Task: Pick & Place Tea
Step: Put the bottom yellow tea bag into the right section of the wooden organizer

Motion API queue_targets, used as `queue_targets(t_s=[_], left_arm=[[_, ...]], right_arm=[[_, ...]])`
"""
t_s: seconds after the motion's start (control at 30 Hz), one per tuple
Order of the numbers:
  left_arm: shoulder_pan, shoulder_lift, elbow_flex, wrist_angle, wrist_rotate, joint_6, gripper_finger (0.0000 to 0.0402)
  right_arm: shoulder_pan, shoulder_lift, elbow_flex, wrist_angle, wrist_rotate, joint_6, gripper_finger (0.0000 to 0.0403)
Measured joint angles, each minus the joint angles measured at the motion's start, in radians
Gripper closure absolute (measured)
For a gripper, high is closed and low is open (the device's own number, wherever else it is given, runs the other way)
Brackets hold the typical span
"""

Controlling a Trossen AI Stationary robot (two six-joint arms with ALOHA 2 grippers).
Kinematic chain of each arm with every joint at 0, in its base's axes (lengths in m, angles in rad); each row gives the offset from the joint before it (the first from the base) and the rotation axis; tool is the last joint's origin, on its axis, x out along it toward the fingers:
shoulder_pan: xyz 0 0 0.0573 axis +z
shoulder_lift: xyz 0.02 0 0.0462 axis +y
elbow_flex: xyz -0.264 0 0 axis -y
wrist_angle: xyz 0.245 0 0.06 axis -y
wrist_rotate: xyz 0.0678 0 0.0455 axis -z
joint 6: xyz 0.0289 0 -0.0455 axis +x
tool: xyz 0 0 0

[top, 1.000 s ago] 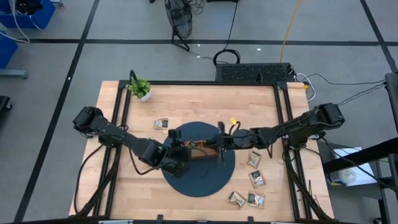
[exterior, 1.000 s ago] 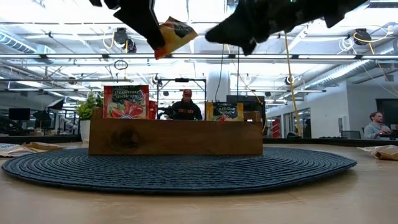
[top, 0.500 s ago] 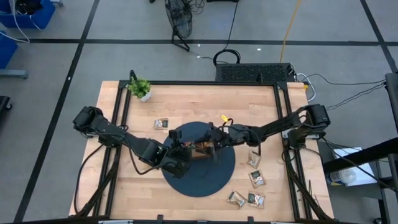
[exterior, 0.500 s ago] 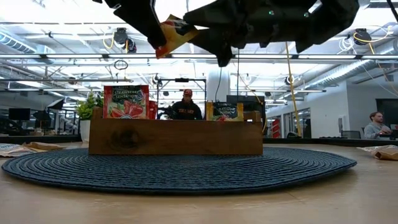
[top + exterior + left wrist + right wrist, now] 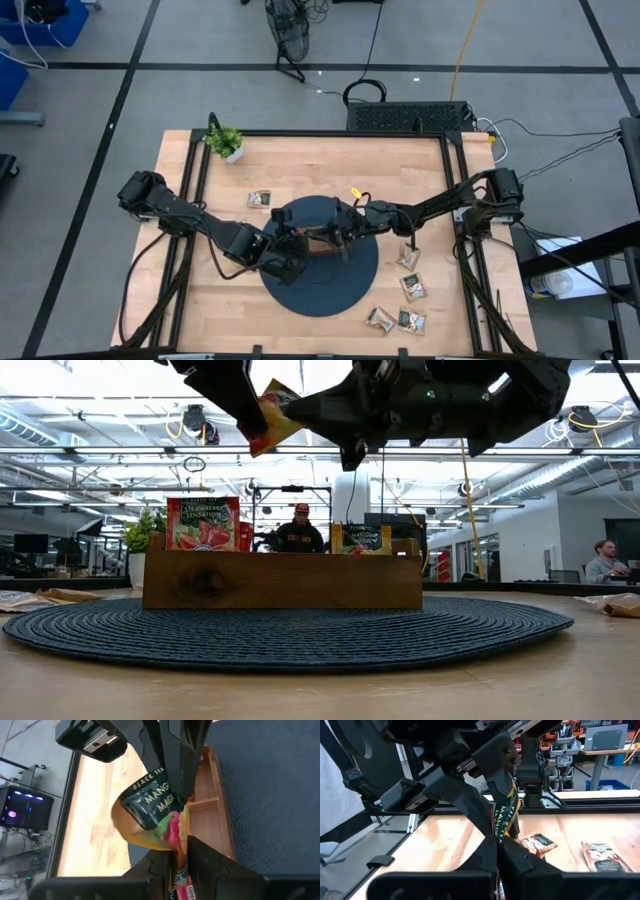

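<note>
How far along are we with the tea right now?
Some sachets already stand in the wooden tray. In hand: both the left gripper and right gripper hold one orange sachet above the tray. Left: loose sachets on the table's right side, two on its left.

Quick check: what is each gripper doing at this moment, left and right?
Left gripper: loosening its hold on the mango tea sachet, above the wooden tray.
Right gripper: shut on the same sachet.
</note>
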Motion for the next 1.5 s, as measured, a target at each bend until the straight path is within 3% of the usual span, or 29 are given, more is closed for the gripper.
queue_targets(t_s=[0.2, 0.4, 0.6, 0.8, 0.97, 1.17, 1.3, 1.5], left_arm=[[0.0, 0.0, 0.0, 0.05, 0.038, -0.065, 0.0314], [0.026, 0.0, 0.0, 0.062, 0.12, -0.088, 0.0206], [0.033, -0.046, 0.003, 0.138, 0.2, -0.02, 0.0095], [-0.019, -0.127, 0.003, 0.166, 0.179, 0.085, 0.0031], [-0.056, -0.149, 0.003, 0.17, 0.119, 0.165, 0.0006], [-0.042, -0.151, 0.002, 0.171, 0.095, 0.164, 0.0005], [-0.028, -0.151, -0.012, 0.173, 0.094, 0.156, 0.0004], [-0.016, -0.151, -0.054, 0.173, 0.094, 0.134, 0.0004]], right_arm=[[0.0, 0.0, 0.0, -0.016, 0.005, -0.01, 0.0402], [0.0, -0.004, 0.001, -0.061, 0.017, -0.019, 0.0403], [0.019, -0.102, 0.002, -0.316, 0.181, -0.092, 0.0403], [0.074, -0.273, 0.032, -0.624, 0.298, -0.116, 0.0403], [0.101, -0.315, 0.194, -1.094, 0.338, -0.052, 0.0403], [0.112, -0.158, 0.481, -1.513, 0.371, -0.017, 0.0403], [0.112, -0.034, 0.586, -1.682, 0.37, -0.011, 0.0403], [0.116, 0.042, 0.602, -1.711, 0.367, 0.008, 0.0403]])
